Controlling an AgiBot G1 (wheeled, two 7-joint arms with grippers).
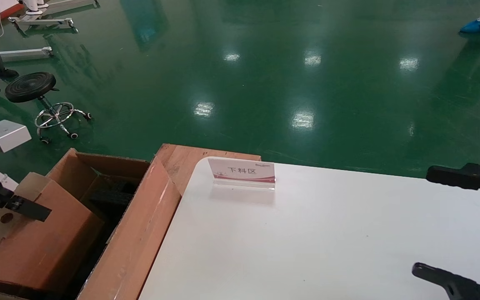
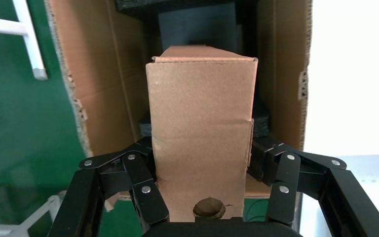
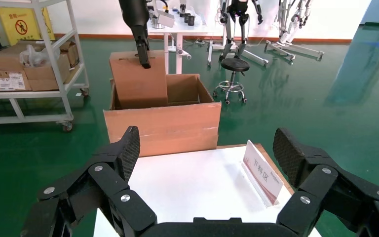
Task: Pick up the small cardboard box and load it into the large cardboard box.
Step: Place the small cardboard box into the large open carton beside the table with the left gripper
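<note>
Both views show left gripper (image 2: 202,185) jaws clamping small cardboard box (image 2: 202,133); right gripper (image 3: 205,163) jaws apart.

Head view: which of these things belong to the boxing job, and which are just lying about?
Job:
slim brown cardboard box, clamped in the left gripper
big brown corrugated carton with black foam pads, box partly inside

Lying about:
white table
clear sign stand
black stool
right gripper, open over the table
</note>
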